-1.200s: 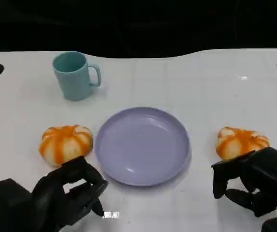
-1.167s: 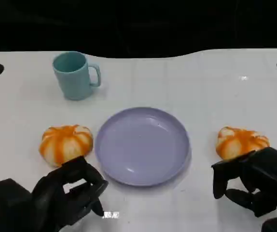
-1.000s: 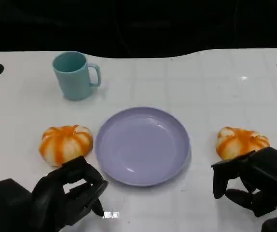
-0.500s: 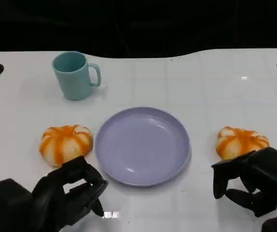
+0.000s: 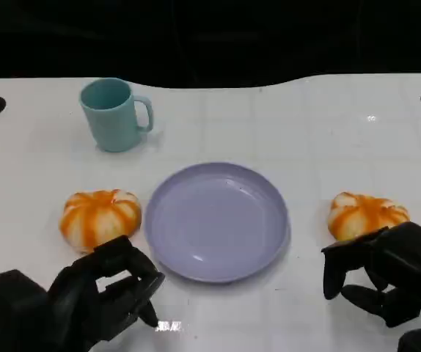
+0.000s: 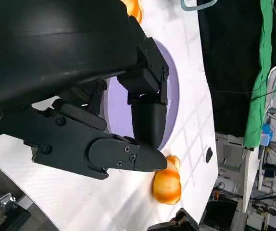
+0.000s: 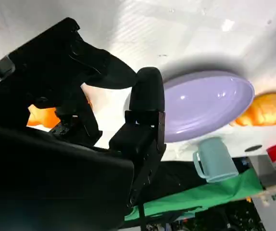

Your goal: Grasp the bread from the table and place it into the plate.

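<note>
Two orange-striped bread buns flank the lilac plate (image 5: 216, 220): left bun (image 5: 99, 218) & right bun (image 5: 364, 214), both on table. Left hand (image 5: 78, 301) & right hand (image 5: 386, 275) sit just near them w/ fingers closed, holding nothing, prob. staged to grasp

The left hand (image 6: 99, 110) looms large, its black shell up at about ten o'clock and its fingers (image 6: 147, 120) bent down toward five o'clock, holding nothing. Behind the fingers lies the lilac plate (image 6: 172, 103) on the white table (image 6: 191, 139). An orange-and-cream bread roll (image 6: 167, 182) sits on the table at about five o'clock, just beyond the plate's edge.
</note>
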Available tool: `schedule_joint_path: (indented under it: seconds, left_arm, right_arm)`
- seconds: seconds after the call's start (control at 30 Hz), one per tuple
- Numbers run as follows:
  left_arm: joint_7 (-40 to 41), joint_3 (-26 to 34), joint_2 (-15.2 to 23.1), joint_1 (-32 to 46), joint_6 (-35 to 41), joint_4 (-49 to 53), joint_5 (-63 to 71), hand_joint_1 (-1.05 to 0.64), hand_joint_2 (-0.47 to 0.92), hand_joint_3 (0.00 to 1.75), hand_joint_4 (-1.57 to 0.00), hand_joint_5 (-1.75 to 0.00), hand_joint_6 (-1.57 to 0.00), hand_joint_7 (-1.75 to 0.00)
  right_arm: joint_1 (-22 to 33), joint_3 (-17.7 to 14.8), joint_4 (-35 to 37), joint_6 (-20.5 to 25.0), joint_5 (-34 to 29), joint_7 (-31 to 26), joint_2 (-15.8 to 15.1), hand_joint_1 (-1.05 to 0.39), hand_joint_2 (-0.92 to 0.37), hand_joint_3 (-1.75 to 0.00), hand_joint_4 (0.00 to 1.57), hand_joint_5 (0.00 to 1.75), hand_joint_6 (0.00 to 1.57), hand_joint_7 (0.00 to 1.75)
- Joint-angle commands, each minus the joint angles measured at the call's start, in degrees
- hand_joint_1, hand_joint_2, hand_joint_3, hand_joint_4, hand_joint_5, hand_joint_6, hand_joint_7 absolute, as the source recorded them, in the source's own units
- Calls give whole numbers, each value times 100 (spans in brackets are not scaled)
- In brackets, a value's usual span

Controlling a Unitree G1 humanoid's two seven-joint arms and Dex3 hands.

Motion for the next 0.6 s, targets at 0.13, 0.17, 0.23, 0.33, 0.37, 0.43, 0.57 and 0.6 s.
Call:
schedule_joint_path:
  seconds: [0.13,0.17,0.23,0.33,0.37,0.43,0.57,0.6]
  left_arm:
    - [-48,56,116,4,-29,22,-3,-56,92,25,-72,-175,-69,-149]
    - [-54,66,108,2,-24,28,-29,-56,92,25,-72,-175,-69,-149]
    - [-75,77,102,3,-14,30,-70,-56,92,24,-73,-175,-69,-148]
    - [-76,66,103,-2,-17,27,-65,-55,92,25,-73,-175,-69,-148]
    - [-68,60,102,-5,-23,29,-52,-55,92,25,-73,-175,-69,-147]
    - [-67,53,102,-15,-43,48,-35,-55,92,25,-73,-175,-69,-147]
    - [-70,45,98,-27,-79,77,-21,-55,92,26,-73,-175,-70,-148]
    - [-70,42,96,-28,-85,81,-19,-55,92,26,-74,-175,-70,-148]
  right_arm:
    - [51,-316,-309,64,-40,-494,30,-22,-55,-77,71,148,81,71]
    - [56,-342,-381,113,-55,-465,4,-26,-64,-58,68,132,78,58]
    - [69,-385,-525,209,-69,-383,-55,-33,-82,-24,65,109,77,37]
    - [78,-434,-667,299,-91,-315,-155,-40,-91,-10,59,93,73,24]
    - [74,-460,-694,298,-123,-335,-193,-43,-92,-9,55,88,70,21]
    - [68,-509,-736,311,-192,-381,-238,-45,-92,-8,51,79,68,16]
    - [83,-621,-892,462,-202,-264,-319,-48,-92,-8,47,44,62,3]
    - [93,-636,-945,522,-189,-204,-344,-48,-92,-8,45,39,60,1]
